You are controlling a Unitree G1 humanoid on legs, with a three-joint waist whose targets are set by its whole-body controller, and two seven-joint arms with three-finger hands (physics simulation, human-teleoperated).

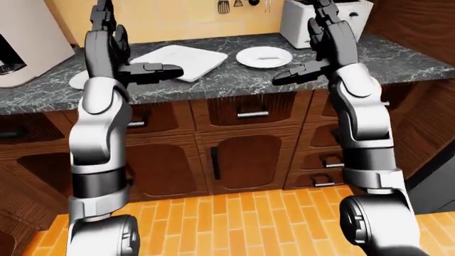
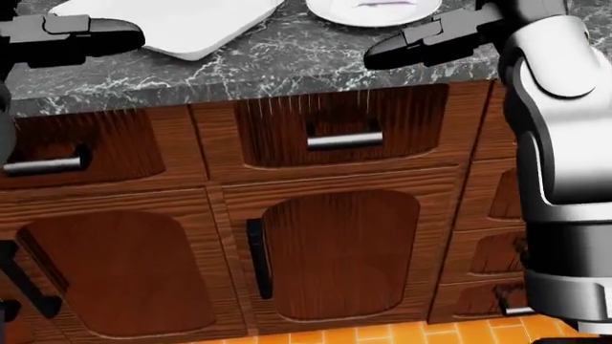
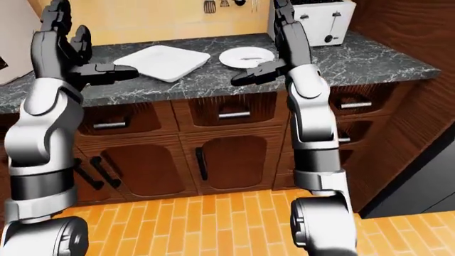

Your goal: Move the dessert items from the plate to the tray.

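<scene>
A round white plate (image 1: 264, 56) sits on the dark marble counter (image 1: 234, 80), with a small pale dessert item (image 1: 266, 57) on it that is too small to make out. A white rectangular tray (image 1: 177, 61) lies to the plate's left. Both hands are raised upright ahead of the counter's edge, touching nothing. My left hand (image 1: 117, 45) is open, fingers up and thumb pointing right, at the tray's left. My right hand (image 1: 316, 48) is open and empty, thumb pointing left, just right of the plate.
A white toaster (image 1: 302, 21) stands at the counter's top right. A second white plate (image 1: 78, 80) peeks out behind my left arm. A white appliance (image 1: 25, 48) stands at the far left. Wooden drawers and doors (image 2: 325, 236) fill the cabinet below.
</scene>
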